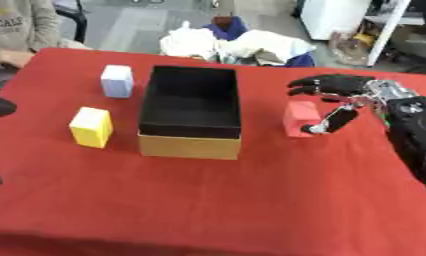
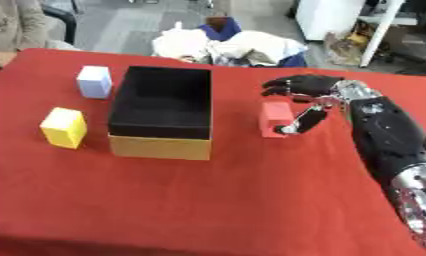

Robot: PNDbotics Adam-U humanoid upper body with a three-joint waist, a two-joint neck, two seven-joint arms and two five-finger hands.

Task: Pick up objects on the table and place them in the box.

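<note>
Right hand [image 2: 306,100] open around red block [image 2: 274,118] on red tablecloth [image 2: 234,200]; floor clutter [image 2: 225,45] behind.

The box [image 1: 190,112] stands open near the middle of the table [image 1: 251,200]. At its 9 o'clock sits one block [image 1: 91,127], and at its 10 o'clock, farther back, another block [image 1: 117,81]. At its 3 o'clock stands a third block [image 1: 299,119], with the right hand [image 2: 308,100] around it from its 3 o'clock side, fingers above and thumb at the near side.
</note>
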